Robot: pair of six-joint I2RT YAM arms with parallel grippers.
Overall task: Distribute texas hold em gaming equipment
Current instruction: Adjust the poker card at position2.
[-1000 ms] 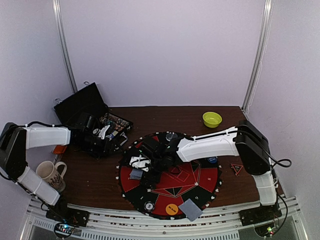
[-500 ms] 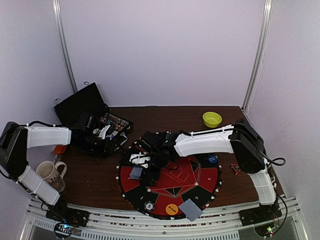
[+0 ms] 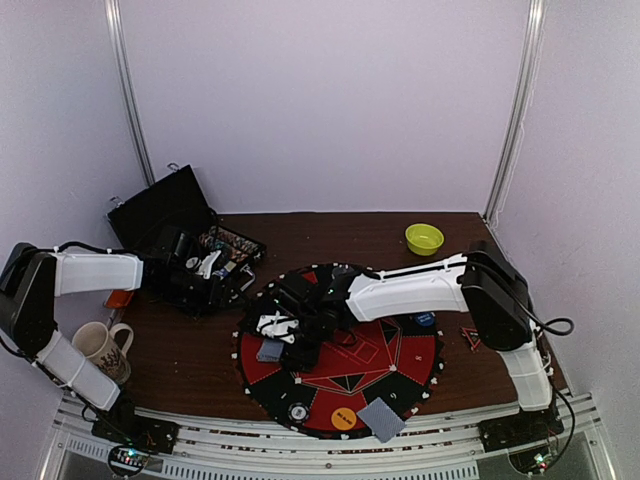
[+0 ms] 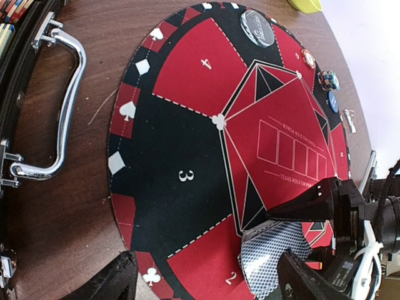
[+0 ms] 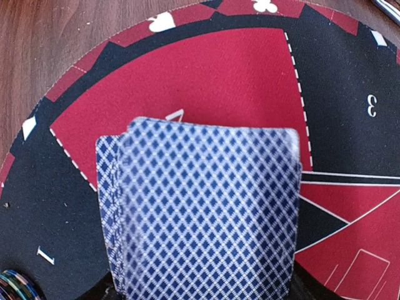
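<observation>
A small pile of playing cards (image 5: 206, 212) with blue diamond backs lies on the red section 2 of the round mat (image 3: 400, 355). It also shows as the cards (image 3: 270, 350) at the mat's left side and the cards (image 4: 275, 259) low in the left wrist view. My right gripper (image 3: 295, 335) is down over this pile, one black finger (image 4: 306, 203) at each side; the cards hide its tips, so I cannot tell if they press. My left gripper (image 4: 209, 287) is open and empty by the case (image 3: 165, 210), above the mat's edge.
More cards (image 3: 381, 420), an orange button (image 3: 343, 418) and a chip (image 3: 298, 411) sit at the mat's near edge. Chips (image 4: 328, 80) and a blue button (image 3: 425, 320) lie at its right. A lime-green bowl (image 3: 424, 238) stands behind, a mug (image 3: 100, 347) at the left.
My right arm has reached a little further left and lower onto the cards, and its jaws have come closer together. The left arm has not moved.
</observation>
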